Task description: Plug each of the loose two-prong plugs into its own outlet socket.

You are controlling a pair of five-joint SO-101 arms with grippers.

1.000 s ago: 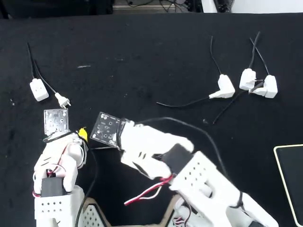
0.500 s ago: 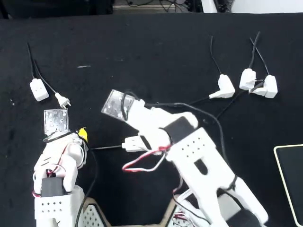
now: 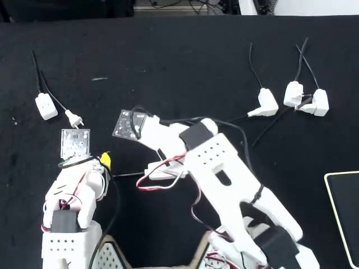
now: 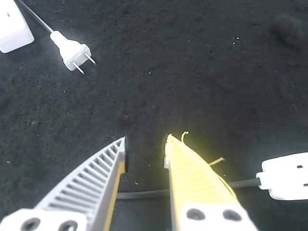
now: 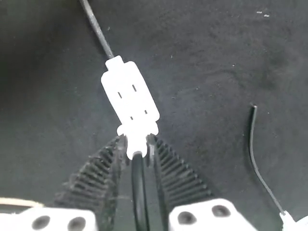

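- High view: a small white moulded-plastic two-prong plug lies loose at left of centre, just beside a white block outlet socket. Three more white cord ends sit in the upper right. The right arm slants over a long white outlet socket near the middle.
- Left wrist view: the left gripper, with one grey finger and one yellow, stands moderately apart with nothing between. The loose two-prong plug lies in the upper left, its prongs bare and pointing toward the lower right. We judge it light, rigid and rather slippery, and its thin black cord limp. It is best taken across the flat sides of the body, clear of the prongs.
- Right wrist view: the right gripper is pinched on a small white plug that butts against the long socket's near end. A thick black cord runs back between the fingers. The slots on the socket's face hold nothing; whether the held plug's prongs are seated we cannot tell.
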